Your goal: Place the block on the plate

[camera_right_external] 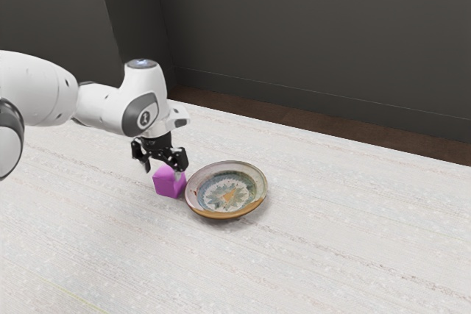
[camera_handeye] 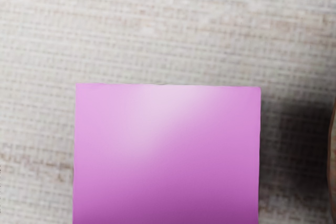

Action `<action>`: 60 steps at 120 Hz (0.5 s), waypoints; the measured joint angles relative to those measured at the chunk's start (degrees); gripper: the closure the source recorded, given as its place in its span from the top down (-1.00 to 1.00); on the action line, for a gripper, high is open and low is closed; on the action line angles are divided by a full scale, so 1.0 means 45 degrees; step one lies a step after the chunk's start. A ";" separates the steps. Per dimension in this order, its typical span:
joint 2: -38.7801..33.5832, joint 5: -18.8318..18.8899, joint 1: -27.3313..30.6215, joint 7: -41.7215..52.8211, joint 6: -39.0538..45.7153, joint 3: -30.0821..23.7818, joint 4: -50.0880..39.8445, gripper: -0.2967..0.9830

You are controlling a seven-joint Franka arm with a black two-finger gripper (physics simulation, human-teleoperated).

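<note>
Your gripper (camera_right_external: 163, 170) had its fingers spread above the block (camera_right_external: 168, 184), presumably to straddle it; whether either touched it was hard to tell. The plate (camera_right_external: 221, 214) sat just beside them, so your carry looked short.

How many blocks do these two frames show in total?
1: a magenta block on the table, under the hand and beside the plate. Another could be hidden behind the arm.
</note>
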 joint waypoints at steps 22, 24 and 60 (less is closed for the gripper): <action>0.0086 0.0049 0.0063 -0.0976 0.0373 -0.0029 -0.0048 0.54; 0.0089 0.0036 0.0092 -0.1052 0.0396 -0.0045 -0.0059 0.54; 0.0506 -0.0148 0.0246 -0.2104 0.0749 -0.0182 -0.0090 0.50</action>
